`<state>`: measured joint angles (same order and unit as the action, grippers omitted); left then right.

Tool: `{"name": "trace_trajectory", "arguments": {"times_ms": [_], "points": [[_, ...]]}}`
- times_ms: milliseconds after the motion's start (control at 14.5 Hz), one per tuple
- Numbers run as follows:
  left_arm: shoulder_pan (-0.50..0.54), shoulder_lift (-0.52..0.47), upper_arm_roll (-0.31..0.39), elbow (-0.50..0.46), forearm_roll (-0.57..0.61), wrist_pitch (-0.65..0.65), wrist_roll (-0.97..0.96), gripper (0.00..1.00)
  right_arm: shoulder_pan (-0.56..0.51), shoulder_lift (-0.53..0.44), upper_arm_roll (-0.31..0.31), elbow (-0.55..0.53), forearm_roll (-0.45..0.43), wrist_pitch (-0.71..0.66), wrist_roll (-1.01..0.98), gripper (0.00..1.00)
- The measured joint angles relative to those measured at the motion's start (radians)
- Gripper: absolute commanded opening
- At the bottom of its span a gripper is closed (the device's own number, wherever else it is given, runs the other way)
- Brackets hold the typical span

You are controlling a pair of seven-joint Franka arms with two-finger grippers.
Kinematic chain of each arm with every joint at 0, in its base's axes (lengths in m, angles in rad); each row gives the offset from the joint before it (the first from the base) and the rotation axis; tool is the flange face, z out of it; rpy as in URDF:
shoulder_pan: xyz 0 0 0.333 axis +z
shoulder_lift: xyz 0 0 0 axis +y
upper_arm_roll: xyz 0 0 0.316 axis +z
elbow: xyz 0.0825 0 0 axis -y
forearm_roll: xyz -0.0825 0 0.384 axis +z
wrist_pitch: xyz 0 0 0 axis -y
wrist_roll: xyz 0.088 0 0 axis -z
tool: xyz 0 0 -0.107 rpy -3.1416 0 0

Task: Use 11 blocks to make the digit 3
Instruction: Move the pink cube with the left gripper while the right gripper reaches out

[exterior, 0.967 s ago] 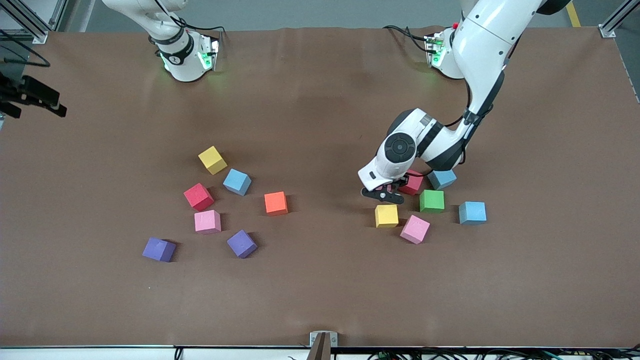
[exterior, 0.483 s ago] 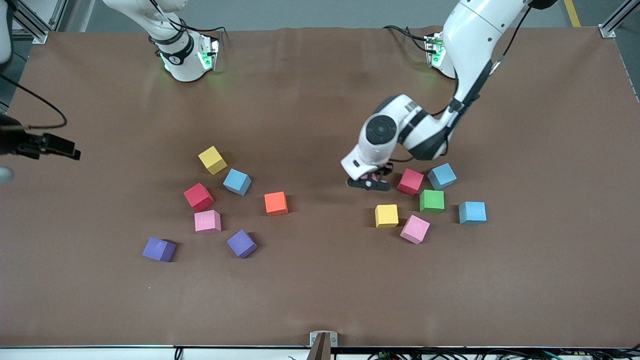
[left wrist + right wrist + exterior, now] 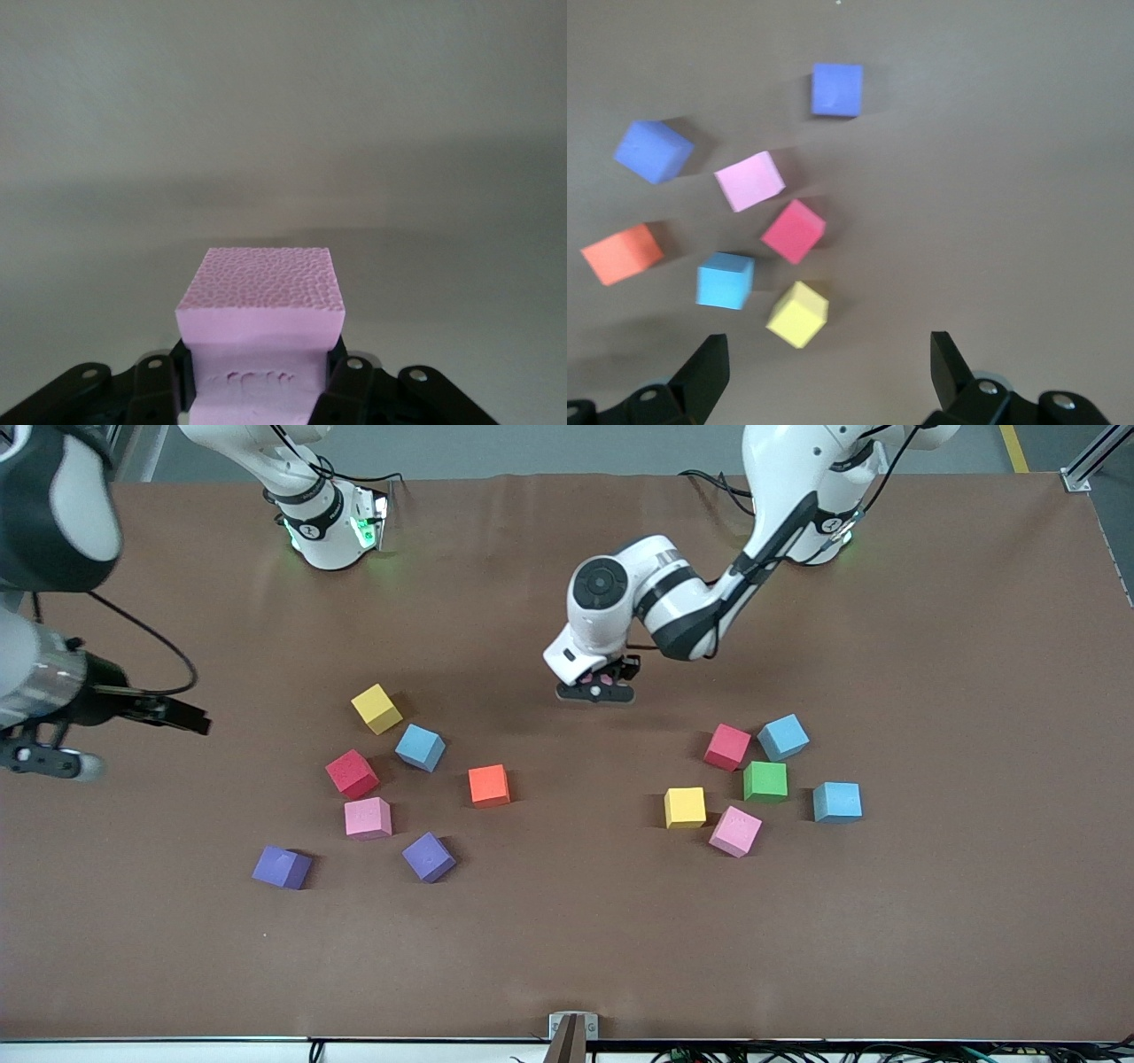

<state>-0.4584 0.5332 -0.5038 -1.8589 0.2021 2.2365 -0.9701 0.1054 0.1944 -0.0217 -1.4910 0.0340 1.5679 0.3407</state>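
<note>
My left gripper is shut on a pink block and hangs over bare table between two loose groups of blocks. One group holds red, green, yellow, pink and two light blue blocks. The other group holds yellow, light blue, red, pink and orange blocks. My right gripper is open and empty, high over the table near that second group. No blocks touch; no digit 3 shows.
Two purple cubes lie nearer the front camera than the second group. The right arm looms at its end of the table. Brown mat stretches bare between the blocks and the front edge.
The left gripper rose from beside the red block with the pink block and carried it toward the robots' bases and the right arm's end. The right arm swung in lower over the table.
</note>
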Motion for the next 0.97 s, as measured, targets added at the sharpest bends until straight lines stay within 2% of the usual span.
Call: {"name": "trace_trajectory", "arguments": {"times_ms": [345, 621, 967], "points": [[-0.113, 0.098, 0.005, 0.080, 0.038, 0.003, -0.150, 0.42, 0.113, 0.025, 0.001, -0.002, 0.000, 0.041, 0.232, 1.00], [-0.124, 0.170, 0.007, 0.097, 0.146, 0.054, -0.245, 0.42, 0.209, 0.053, 0.002, -0.053, 0.000, 0.160, 0.410, 1.00], [-0.127, 0.172, 0.004, 0.102, 0.169, 0.051, -0.247, 0.40, 0.283, 0.119, 0.002, -0.070, 0.000, 0.263, 0.552, 1.00]]}}
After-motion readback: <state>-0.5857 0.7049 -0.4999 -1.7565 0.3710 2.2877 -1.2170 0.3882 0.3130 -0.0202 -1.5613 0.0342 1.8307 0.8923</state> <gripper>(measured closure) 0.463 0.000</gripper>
